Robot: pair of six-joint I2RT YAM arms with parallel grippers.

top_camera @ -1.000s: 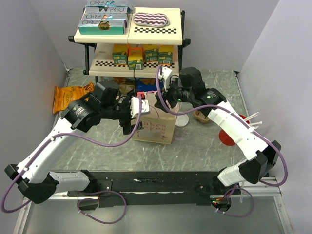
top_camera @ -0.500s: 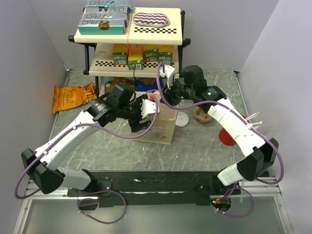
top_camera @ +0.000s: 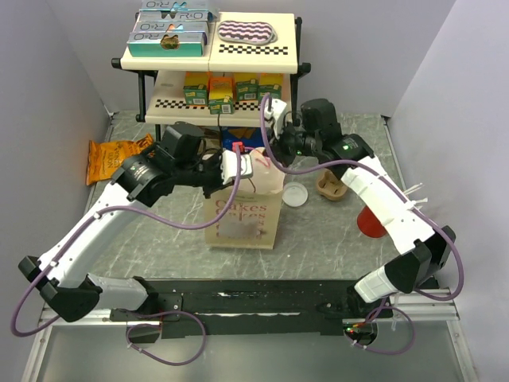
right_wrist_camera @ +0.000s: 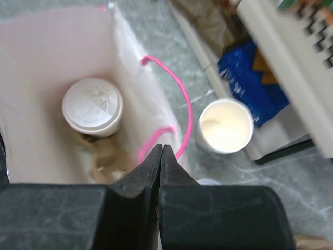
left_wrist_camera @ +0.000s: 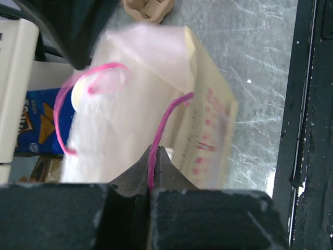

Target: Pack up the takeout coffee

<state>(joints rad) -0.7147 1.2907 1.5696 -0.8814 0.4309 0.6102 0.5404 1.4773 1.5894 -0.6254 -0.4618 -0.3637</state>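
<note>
The takeout coffee (right_wrist_camera: 92,107), a cream cup with a white lid, stands inside the open paper bag (right_wrist_camera: 47,57) on brown paper; the top view does not show it. The bag (top_camera: 242,213) with pink print stands between the arms. My left gripper (left_wrist_camera: 154,151) is shut on one pink handle (left_wrist_camera: 161,122) at the bag's top (top_camera: 238,165). My right gripper (right_wrist_camera: 162,148) is shut at the far rim (top_camera: 270,155), beside the other pink handle (right_wrist_camera: 184,99). Nothing shows between its jaws.
A lidless cream cup (right_wrist_camera: 226,126) stands just outside the bag by a blue snack bag (right_wrist_camera: 255,83). On the table lie a loose white lid (top_camera: 295,194), a cardboard carrier (top_camera: 330,189), a red cup (top_camera: 371,221) and an orange chip bag (top_camera: 115,157). The shelf (top_camera: 211,56) stands behind.
Both grippers went from open to shut, the left one closing on a pink handle. The bag now stands taller and a little nearer the arms' bases.
</note>
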